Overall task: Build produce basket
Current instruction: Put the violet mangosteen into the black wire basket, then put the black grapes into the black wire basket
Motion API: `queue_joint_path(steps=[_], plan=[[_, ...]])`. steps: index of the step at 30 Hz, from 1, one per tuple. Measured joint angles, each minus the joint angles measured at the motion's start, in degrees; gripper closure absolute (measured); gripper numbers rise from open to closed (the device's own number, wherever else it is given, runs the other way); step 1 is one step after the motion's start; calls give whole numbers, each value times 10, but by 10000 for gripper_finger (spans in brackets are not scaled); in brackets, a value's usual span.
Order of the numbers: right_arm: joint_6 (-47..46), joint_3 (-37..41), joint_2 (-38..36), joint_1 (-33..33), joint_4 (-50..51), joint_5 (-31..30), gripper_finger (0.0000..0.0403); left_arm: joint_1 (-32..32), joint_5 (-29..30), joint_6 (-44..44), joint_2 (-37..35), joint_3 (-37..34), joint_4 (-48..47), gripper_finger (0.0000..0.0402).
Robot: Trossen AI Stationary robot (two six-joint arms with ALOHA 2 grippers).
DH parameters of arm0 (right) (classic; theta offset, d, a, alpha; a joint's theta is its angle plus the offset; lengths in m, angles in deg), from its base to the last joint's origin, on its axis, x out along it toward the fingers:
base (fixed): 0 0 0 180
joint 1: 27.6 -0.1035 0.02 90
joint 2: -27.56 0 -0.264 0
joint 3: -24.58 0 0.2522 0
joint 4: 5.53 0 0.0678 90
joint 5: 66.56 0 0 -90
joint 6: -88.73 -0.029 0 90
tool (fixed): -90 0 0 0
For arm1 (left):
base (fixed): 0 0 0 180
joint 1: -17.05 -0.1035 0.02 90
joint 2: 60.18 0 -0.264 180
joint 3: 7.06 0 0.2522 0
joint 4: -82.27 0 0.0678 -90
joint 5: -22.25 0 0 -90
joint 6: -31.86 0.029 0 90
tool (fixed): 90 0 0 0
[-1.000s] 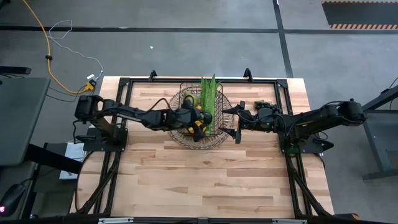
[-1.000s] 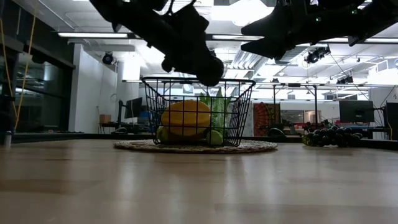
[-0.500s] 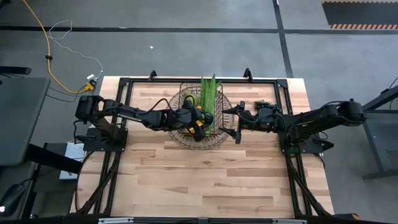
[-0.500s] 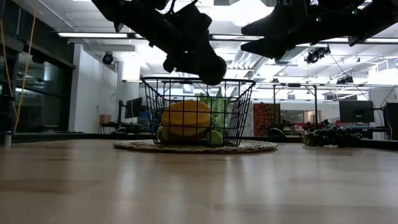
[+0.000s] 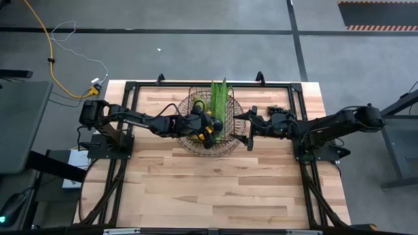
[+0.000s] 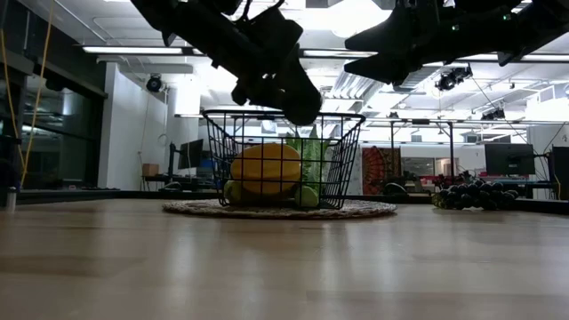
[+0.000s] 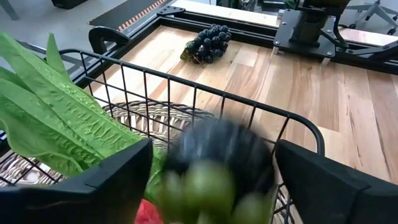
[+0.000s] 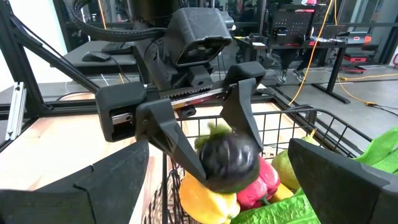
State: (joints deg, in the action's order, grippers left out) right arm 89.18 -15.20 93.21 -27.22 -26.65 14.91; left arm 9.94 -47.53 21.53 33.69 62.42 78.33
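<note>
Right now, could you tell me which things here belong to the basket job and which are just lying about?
Job: basket, leafy bunch, yellow pepper, red pepper, dark round fruit below the open left gripper, loose grapes, right gripper waiting beside the basket.
Lying about: woven mat, yellow cable.

The left arm stretches from frame left to centre in the high view, its end effector (image 5: 208,124) spread wide. The right arm reaches in from frame right, its end effector (image 5: 247,129) also spread, just right of centre.
</note>
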Motion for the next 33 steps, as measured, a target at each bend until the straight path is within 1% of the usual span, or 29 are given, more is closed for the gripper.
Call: queue_joint_path(steps=[5,7,13,17,20,23,26,29,33], plan=[[0,0,0,0,0,0,29,0,14,0,0,0,-1,23],[0,0,0,0,0,0,29,0,18,8,0,0,-2,8],[0,0,0,0,0,0,29,2,16,24,0,0,-3,12],[0,0,0,0,0,0,29,3,16,48,-2,0,-32,13],[0,0,0,0,0,0,29,12,53,54,-9,-1,-61,13],[0,0,0,0,3,-1,29,26,114,42,-37,-2,-90,13],[0,0,0,0,9,-1,29,39,150,40,-93,-34,-94,13],[0,0,0,0,16,-3,29,50,138,35,-166,-89,-55,14],[0,0,0,0,15,-3,29,63,71,54,-276,-195,45,14]])
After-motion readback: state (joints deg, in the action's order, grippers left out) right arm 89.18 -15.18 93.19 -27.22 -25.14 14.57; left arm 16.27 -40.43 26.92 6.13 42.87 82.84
